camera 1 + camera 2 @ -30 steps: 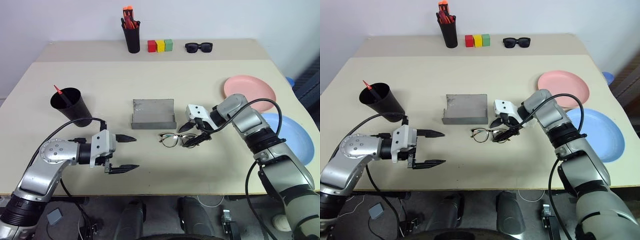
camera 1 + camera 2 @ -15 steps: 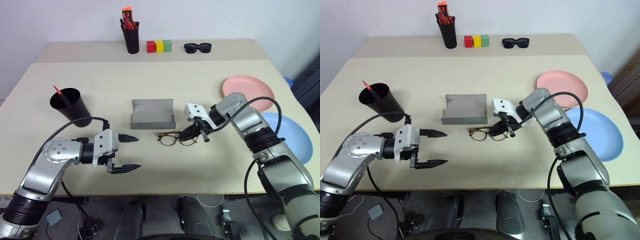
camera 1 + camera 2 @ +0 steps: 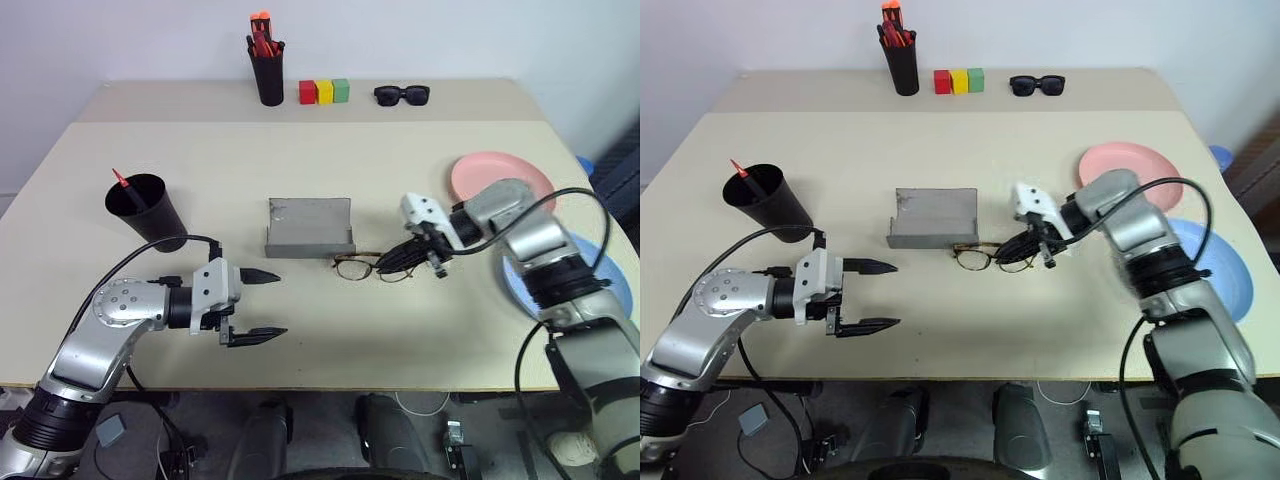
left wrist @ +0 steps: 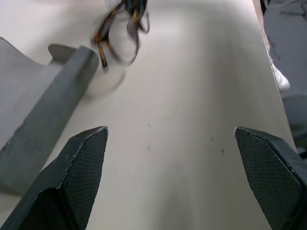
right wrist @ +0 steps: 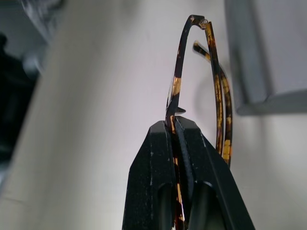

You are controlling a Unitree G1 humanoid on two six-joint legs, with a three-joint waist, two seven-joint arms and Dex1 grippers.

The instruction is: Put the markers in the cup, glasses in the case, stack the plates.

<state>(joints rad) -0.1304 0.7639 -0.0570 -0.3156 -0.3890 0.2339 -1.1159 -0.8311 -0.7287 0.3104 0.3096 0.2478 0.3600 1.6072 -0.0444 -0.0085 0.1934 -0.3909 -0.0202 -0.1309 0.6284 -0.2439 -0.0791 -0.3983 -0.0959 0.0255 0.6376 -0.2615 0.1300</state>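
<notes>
A: Item one, far left of the tabletop (image 3: 200,170)?

B: The wide black cup (image 3: 147,208), upright, with one red-tipped marker (image 3: 124,184) standing in it and leaning on the rim. A white-bodied marker could not be made out.

A: Next along?

B: The left claw (image 3: 262,303), near the front edge, fingers spread wide and level, holding nothing. It pointed toward the middle of the tabletop and stood well apart from the cup.

A: Back row?

B: A narrow black cup of orange-red markers (image 3: 266,68), then three small blocks in red, yellow and green (image 3: 324,91), then dark sunglasses (image 3: 401,95). All sat on the rear section, well apart from the rest.

A: Centre?

B: The grey case (image 3: 308,230), lying open with its inside facing up. Just beside its front right corner were the glasses (image 3: 372,267); thin rims, mottled brown and amber in the right wrist view (image 5: 217,86). Whether they touched the case could not be told.

A: And what had hold of them?

B: The right claw (image 3: 399,261), fingers pinched tight on the frame at the glasses' middle. In the left wrist view the frame (image 4: 122,33) appeared raised a little over its shadow, past the case's wall (image 4: 57,91).

A: Far right?

B: The salmon pink plate (image 3: 482,170), flat, partly behind the right arm. The light blue plate (image 3: 1228,270) lay nearer the front and the right edge, also partly covered by the arm. The two plates sat side by side, not stacked.
</notes>
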